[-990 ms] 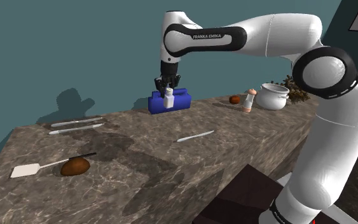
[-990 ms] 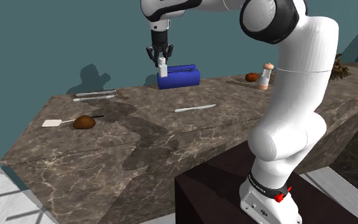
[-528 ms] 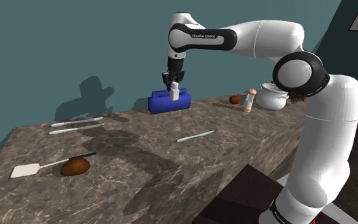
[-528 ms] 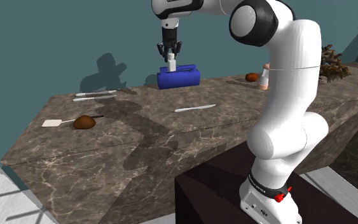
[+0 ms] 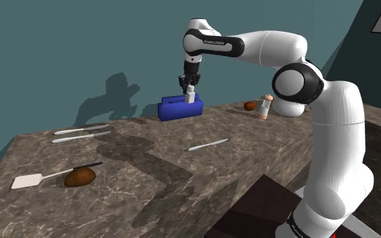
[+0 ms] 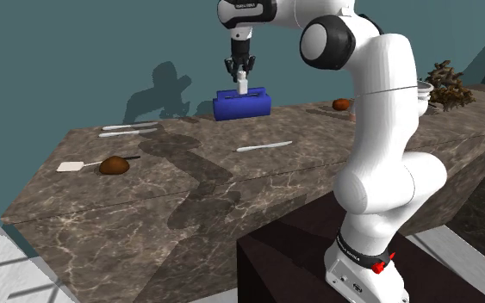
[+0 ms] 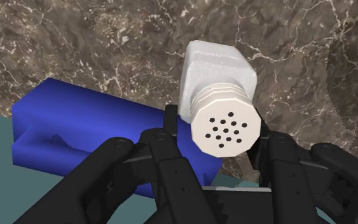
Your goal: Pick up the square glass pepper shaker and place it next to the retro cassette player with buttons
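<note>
- The tool (image 5: 190,84) hangs from the white arm (image 5: 263,47) at the far side of the counter (image 5: 155,169). It points down, above the counter just in front of the blue cassette player (image 5: 180,108).
- Its two black fingers (image 7: 170,162) are closed against the shaker (image 7: 217,70), one on either side, so the tool has the shaker clasped between them.
- The shaker is a white bottle with a square body and a pale faceted cap pierced by dark holes. In the wrist view the cap faces the camera and the body points away toward the marbled counter.
- In the shoulder view the shaker hangs upright, and its lower part overlaps the top edge of the cassette player. Whether its base touches the player or the counter cannot be told.
- In the wrist view the cassette player lies just beside the shaker as a long blue block with a recess along one side.
- Toward the shoulder view's right, well apart from the player, a small brown lump (image 5: 250,105) sits just beside a pale grinder (image 5: 266,108) near the counter's back edge.
- A slim light utensil (image 5: 208,144) lies mid-counter.
- Two long utensils (image 5: 80,130) lie side by side toward the shoulder view's left.
- Near the front corner on that side lies a white spatula (image 5: 28,181), its dark handle running past a rounded brown object (image 5: 80,177).
- A teal wall (image 5: 60,54) behind the counter carries the arm's shadow.
</note>
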Controlling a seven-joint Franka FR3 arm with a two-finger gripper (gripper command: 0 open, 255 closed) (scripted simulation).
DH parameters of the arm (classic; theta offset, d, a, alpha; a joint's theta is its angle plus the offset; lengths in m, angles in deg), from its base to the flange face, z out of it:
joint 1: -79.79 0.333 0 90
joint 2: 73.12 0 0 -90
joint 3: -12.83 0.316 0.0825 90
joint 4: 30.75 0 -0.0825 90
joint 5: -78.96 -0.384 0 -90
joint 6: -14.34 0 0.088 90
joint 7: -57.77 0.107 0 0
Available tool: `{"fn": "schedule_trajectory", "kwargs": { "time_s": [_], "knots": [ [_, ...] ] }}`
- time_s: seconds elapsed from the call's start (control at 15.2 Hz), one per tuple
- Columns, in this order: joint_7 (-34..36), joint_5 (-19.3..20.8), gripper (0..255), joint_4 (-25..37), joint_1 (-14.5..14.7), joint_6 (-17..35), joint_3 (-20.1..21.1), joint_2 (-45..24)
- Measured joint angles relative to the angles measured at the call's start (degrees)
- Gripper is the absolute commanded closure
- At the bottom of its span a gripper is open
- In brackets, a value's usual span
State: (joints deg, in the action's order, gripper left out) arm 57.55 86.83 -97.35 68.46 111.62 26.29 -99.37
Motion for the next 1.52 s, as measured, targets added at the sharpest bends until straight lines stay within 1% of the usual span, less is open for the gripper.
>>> {"fn": "schedule_trajectory", "kwargs": {
  "time_s": [0.92,1.52],
  "knots": [
    [0.45,-0.09,255,-12.58,-1.04,11.27,-0.13,1.30],
    [0.94,0.37,255,-17.87,-1.21,17.64,-0.37,0.15]
  ]
}}
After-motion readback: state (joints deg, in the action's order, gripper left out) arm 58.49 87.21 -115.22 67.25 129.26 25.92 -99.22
